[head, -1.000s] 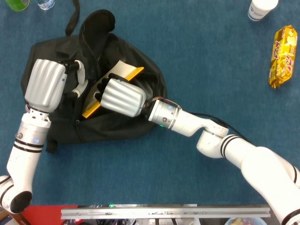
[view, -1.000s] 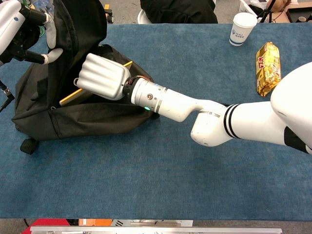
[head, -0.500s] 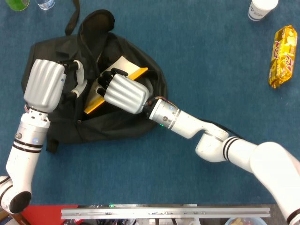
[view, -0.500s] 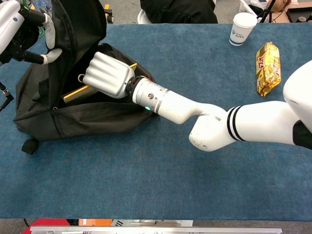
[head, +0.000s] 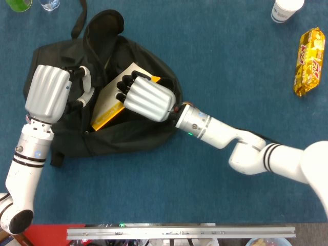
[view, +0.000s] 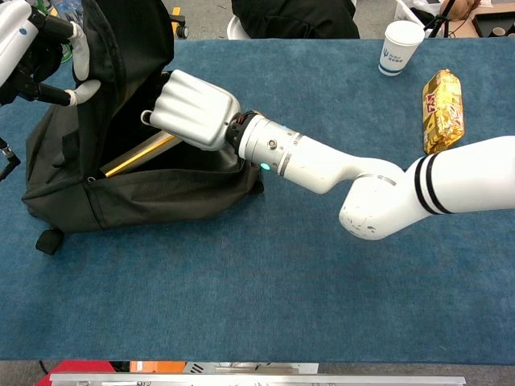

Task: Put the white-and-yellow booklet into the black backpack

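The black backpack (head: 66, 138) (view: 129, 197) lies at the left of the table with its mouth open. My left hand (head: 48, 92) (view: 28, 44) grips the raised upper flap and holds the opening apart. The white-and-yellow booklet (head: 114, 95) (view: 138, 155) slants into the opening, its lower end inside the bag and its upper yellow tip still showing. My right hand (head: 147, 98) (view: 193, 111) hovers over the booklet's upper end with curled fingers lying on the cover. A firm grip cannot be made out.
A paper cup (head: 284, 9) (view: 400, 47) stands at the far right. A yellow snack packet (head: 309, 61) (view: 442, 110) lies beside it. A green object (head: 18, 4) and a clear glass (head: 50, 4) sit at the far left corner.
My right hand has drawn back to the right and slightly up along the booklet. The booklet has barely shifted in the opening. My left hand has stayed on the flap.
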### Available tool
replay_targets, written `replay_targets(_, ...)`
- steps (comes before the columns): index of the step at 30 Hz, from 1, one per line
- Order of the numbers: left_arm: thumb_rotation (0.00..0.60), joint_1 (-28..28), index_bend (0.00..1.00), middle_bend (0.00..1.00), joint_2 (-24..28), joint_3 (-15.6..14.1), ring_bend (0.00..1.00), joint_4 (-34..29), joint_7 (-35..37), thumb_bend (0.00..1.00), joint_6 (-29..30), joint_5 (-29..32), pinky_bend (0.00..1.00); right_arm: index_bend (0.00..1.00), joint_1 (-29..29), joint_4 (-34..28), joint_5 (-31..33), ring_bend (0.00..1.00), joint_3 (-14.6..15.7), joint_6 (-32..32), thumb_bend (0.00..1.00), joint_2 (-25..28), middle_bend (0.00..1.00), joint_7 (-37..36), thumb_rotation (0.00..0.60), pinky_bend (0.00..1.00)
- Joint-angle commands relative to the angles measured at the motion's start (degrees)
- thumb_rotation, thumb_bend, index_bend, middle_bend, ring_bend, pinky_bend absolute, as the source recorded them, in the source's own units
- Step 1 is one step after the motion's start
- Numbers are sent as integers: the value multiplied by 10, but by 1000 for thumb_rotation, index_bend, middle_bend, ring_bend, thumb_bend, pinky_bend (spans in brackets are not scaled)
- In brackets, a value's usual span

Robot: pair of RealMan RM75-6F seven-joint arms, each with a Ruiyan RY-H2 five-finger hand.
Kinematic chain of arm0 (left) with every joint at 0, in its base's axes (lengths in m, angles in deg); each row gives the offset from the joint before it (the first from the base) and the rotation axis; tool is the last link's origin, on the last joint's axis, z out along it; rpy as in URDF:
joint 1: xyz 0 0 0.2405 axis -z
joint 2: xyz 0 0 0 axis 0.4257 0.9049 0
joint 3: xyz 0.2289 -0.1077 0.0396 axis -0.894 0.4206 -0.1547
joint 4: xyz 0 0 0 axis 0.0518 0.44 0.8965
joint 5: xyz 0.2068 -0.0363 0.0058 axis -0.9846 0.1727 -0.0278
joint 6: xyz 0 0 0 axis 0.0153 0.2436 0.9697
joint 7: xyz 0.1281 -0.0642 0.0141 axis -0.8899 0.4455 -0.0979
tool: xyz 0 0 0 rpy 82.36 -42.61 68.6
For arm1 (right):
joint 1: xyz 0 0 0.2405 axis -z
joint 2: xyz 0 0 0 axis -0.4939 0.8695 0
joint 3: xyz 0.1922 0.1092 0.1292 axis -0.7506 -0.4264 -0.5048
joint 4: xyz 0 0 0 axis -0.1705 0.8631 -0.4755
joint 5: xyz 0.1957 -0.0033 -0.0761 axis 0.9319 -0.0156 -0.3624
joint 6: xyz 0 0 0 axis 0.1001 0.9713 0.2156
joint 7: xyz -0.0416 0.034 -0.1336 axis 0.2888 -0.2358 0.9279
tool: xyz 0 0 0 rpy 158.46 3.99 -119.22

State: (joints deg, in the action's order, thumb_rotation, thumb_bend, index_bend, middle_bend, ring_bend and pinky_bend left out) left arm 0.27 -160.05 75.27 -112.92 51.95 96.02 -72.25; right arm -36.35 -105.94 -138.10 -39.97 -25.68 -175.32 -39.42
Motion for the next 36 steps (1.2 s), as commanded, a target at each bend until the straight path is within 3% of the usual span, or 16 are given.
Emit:
replay_targets(1,600,0,708,808,0,0,863,0,-1,413,0,0,1000,619,14,-25,-9,540,12,11,283,25,565,8,600,733)
replay_targets(4,600,0,707,807,-1,-1,863,-1,-4,413,0,-1,1000,732,20,-28,-8,598,14,9,307,29,618,14,600,781)
replay_targets(7,600,-1,707,806,-1,-1,863,-2,-7,412,1,-2,1000,773,23,-21,-4,621,12,4,318,22,634,17,600,802)
replay_targets(20,600,-2,706,806,-2,-1,863,-2,-10,412,2,2,1000,778,13,48,9,634,-6,-13,319,-48,636,9,600,821)
replay_targets(24,600,-3,706,805,-1,1,863,-2,-10,413,1,3,1000,777,16,47,6,627,-2,-10,318,-44,634,1,600,820)
replay_targets(26,600,-2,706,806,0,1,863,-1,-10,412,0,5,1000,737,20,30,2,601,3,-7,317,-28,618,-1,600,810)
replay_targets(31,600,-2,705,805,-1,-1,863,0,-9,412,-3,4,1000,383,41,-60,12,474,0,-4,318,33,467,17,600,701)
replay_targets(36,600,-2,704,804,-1,-3,863,1,-11,413,-4,3,1000,190,60,-157,28,396,-5,-11,318,97,388,59,600,643)
